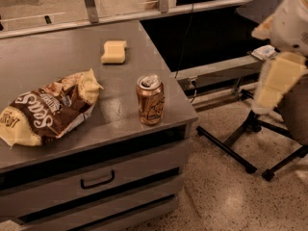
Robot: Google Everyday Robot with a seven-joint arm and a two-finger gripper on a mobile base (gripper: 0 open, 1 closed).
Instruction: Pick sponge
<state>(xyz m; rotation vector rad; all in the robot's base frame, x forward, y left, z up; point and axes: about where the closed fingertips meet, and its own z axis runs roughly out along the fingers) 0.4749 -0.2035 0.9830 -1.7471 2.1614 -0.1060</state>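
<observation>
The sponge (114,51) is a small pale yellow block lying flat on the far part of the grey counter (57,61), near its right edge. My gripper (275,83) hangs in the air at the far right of the view, off the counter and above the floor, well to the right of the sponge and holding nothing that I can see. It is not touching any object.
A brown soda can (150,100) stands upright near the counter's front right corner. A brown-and-yellow chip bag (45,110) lies at the front left. A drawer with a handle (97,181) is under the counter. A black stand's legs (240,141) spread on the speckled floor at the right.
</observation>
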